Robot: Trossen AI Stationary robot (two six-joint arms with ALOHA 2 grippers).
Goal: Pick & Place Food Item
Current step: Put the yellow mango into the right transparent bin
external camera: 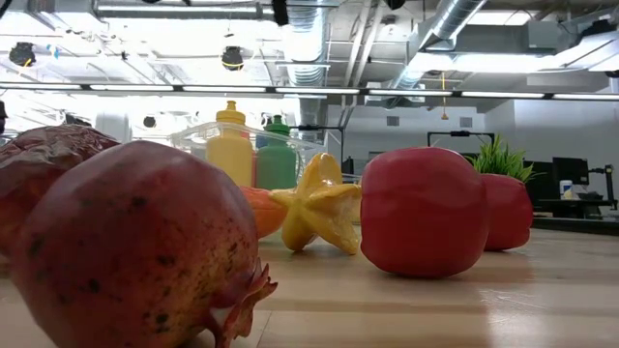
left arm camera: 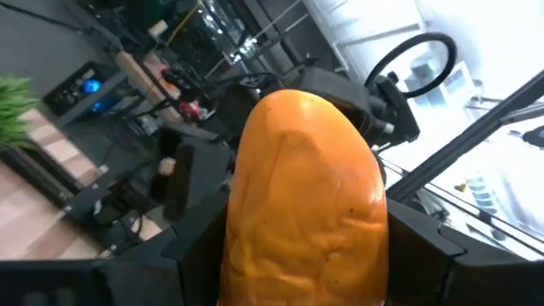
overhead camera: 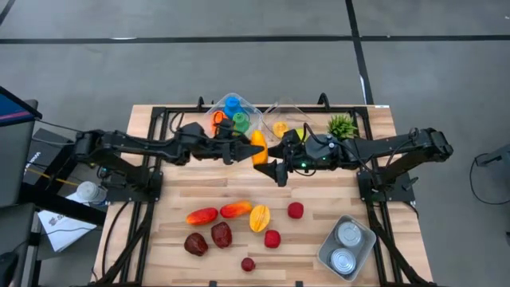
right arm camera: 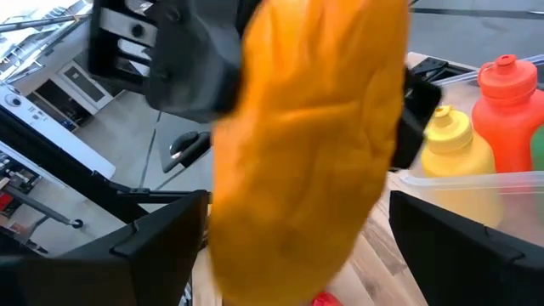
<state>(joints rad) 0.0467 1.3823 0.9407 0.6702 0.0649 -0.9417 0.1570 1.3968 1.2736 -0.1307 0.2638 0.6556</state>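
Two hands are met over the middle of the worktop point(overhead camera: 167, 203), near the far side. An orange fruit point(overhead camera: 258, 147) is held up in the air between them. The left hand point(overhead camera: 239, 149) is closed on the fruit, seen gripped from both sides in the left wrist view. The right hand point(overhead camera: 275, 165) is spread wide open, with the fruit just in front of it, between its fingers point(right arm camera: 153, 246) but not squeezed. Other fruits point(overhead camera: 237, 210) are left lying nearer the front edge.
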